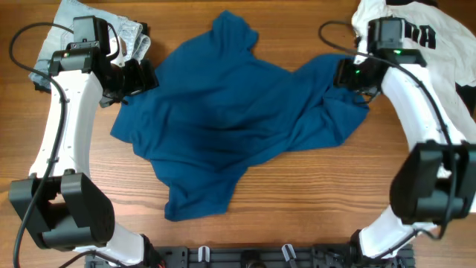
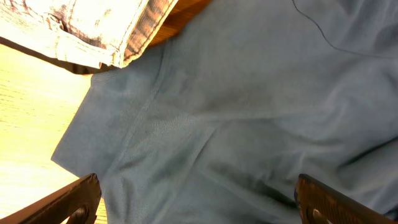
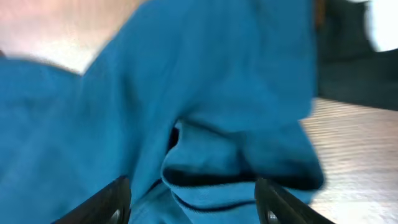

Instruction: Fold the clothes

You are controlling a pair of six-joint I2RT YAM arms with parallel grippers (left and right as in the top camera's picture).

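The dark-blue short-sleeved shirt (image 1: 223, 119) lies crumpled across the middle of the wooden table. My left gripper (image 1: 137, 78) is at its left edge, open, above the shirt's sleeve cloth (image 2: 205, 124). My right gripper (image 1: 348, 74) is at the shirt's bunched right edge, open, above a folded hem (image 3: 236, 162). The white shirt with black lettering (image 1: 431, 37) lies at the far right corner. No black piece shows clearly.
A pale grey denim garment (image 1: 89, 33) lies at the far left corner; its hem shows in the left wrist view (image 2: 81, 28). Bare wood (image 1: 320, 201) lies in front of the shirt.
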